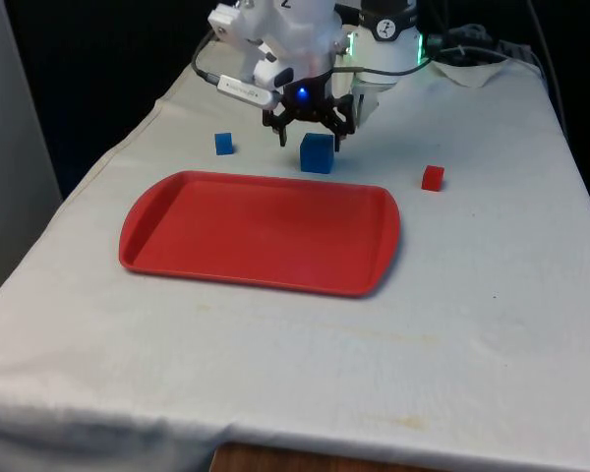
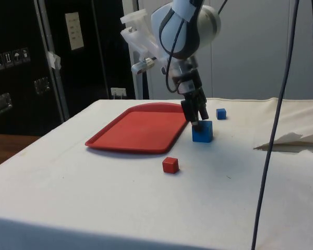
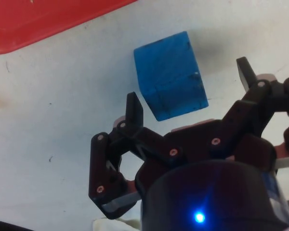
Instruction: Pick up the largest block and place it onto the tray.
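Behind the red tray (image 1: pixel 261 231), on the white cloth (image 1: pixel 305 364), stands the large blue block (image 1: pixel 317 153), just off the tray's far long edge and nearer the front view's right end of that edge. It rests flat on the cloth and does not touch the tray. The side view shows the same block (image 2: pixel 202 131) beside the tray's (image 2: pixel 141 127) corner, with a narrow strip of cloth between them.

The gripper (image 1: pixel 309 131) hangs directly over this block with its fingers spread wide, one to each side. From the wrist, the block (image 3: pixel 169 76) lies between the two black fingers (image 3: pixel 134 109), and white cloth shows between each finger and the block's faces, so nothing is pinched. In the side view the gripper (image 2: pixel 196 119) is low, its tips about level with the block's top; whether a tip brushes the upper edge is hard to judge from that angle.

A small blue block (image 1: pixel 223 144) sits on the cloth towards the front view's left, well apart from the large one and also beyond the tray's far edge. A small red block (image 1: pixel 432 178) sits towards the front view's right, off the tray's short end. In the side view the red block (image 2: pixel 170 164) is the nearest of the three, and the small blue one (image 2: pixel 221 113) the farthest.
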Controlling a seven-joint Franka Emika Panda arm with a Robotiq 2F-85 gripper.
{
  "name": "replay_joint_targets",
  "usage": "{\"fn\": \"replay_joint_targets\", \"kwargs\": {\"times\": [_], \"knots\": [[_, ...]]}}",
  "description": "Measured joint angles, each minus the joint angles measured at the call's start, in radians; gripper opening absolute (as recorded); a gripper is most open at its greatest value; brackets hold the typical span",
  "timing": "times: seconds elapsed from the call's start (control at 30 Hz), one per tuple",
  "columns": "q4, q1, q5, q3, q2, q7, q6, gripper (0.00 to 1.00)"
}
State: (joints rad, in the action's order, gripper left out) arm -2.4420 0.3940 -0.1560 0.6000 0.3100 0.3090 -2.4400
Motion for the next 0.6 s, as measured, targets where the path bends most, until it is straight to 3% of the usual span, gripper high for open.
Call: {"fn": "replay_joint_targets", "kwargs": {"times": [0.2, 0.27, 0.3, 0.43, 0.47, 0.5, 0.6], "knots": [[-0.002, 0.000, -0.007, -0.004, 0.008, 0.000, -0.003, 0.96], [-0.002, 0.000, -0.007, -0.004, 0.008, 0.000, -0.003, 0.78], [-0.003, 0.000, -0.007, -0.004, 0.008, 0.000, -0.003, 0.56], [-0.003, 0.000, -0.007, -0.004, 0.008, 0.000, -0.003, 0.12], [-0.003, 0.000, -0.007, -0.004, 0.008, 0.000, -0.003, 0.12], [-0.003, 0.000, -0.007, -0.004, 0.008, 0.000, -0.003, 0.01], [-0.003, 0.000, -0.007, -0.004, 0.008, 0.000, -0.003, 0.00]]}}
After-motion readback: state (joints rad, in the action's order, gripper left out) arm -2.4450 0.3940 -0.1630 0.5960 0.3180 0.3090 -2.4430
